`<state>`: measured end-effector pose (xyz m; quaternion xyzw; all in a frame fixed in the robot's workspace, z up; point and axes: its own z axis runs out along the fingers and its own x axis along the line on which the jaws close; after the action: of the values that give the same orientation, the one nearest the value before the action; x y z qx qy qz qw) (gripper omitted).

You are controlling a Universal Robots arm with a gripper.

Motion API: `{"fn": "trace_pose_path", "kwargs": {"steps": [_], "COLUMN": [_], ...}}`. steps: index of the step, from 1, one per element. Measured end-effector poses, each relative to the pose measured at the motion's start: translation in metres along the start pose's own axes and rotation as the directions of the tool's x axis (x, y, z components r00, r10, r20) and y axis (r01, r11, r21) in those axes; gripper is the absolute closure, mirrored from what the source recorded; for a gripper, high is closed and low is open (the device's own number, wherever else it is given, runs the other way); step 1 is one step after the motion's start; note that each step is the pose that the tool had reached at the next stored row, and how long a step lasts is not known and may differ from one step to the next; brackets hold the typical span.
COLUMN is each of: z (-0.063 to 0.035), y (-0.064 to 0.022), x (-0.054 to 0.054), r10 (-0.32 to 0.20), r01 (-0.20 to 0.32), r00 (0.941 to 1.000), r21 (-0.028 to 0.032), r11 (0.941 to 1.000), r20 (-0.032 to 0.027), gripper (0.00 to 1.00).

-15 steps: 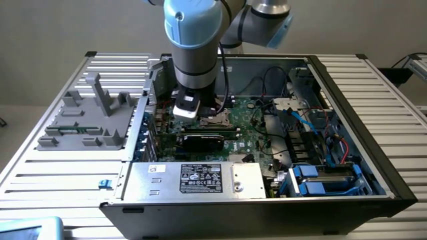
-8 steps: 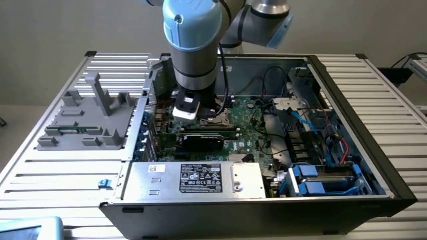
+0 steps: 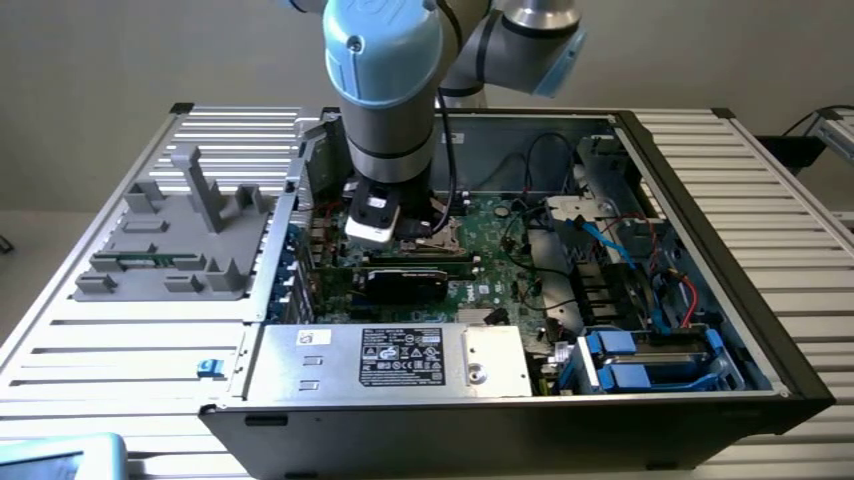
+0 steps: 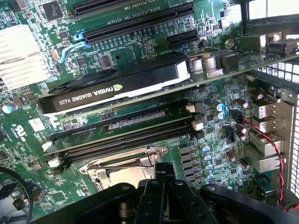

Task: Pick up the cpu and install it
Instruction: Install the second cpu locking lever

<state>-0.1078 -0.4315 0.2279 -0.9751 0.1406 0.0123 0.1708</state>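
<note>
We find the arm (image 3: 387, 90) lowered into the open computer case (image 3: 534, 400), which lies on its side on a ribbed metal surface (image 3: 774, 200). The tool (image 4: 164, 173) is closed to its narrowest, its dark fingers (image 4: 154, 196) pressed together directly above the processor socket (image 4: 124, 165) with its metal frame. In the exterior view the tool (image 3: 400, 225) sits over that same spot on the green motherboard (image 3: 501, 270).

We cannot make out the cpu itself: the tool's fingers cover the middle of the socket, and whether the chip already lies in the socket cannot be told.

Just beside the socket run long memory slots (image 4: 126, 133), one of them holding a memory stick (image 4: 135, 119). Beyond these stands a black graphics card (image 4: 117, 84), marked NVIDIA Quadro. A finned heatsink (image 4: 21, 56) sits further off on the board.

On the exterior view's left, a grey parts fixture (image 3: 180, 235) rests on the surface outside the case. The power supply (image 3: 387, 360) occupies the near edge of the case.
</note>
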Motion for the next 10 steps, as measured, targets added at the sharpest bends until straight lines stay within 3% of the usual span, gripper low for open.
{"fn": "trace_pose_path", "kwargs": {"steps": [10], "z": [-0.0001], "y": [0.0003], "x": [-0.0007], "r10": [0.000], "r01": [0.000], "r00": [1.0000], "r21": [0.0009], "r11": [1.0000], "r20": [0.0003], "gripper": [0.89]}}
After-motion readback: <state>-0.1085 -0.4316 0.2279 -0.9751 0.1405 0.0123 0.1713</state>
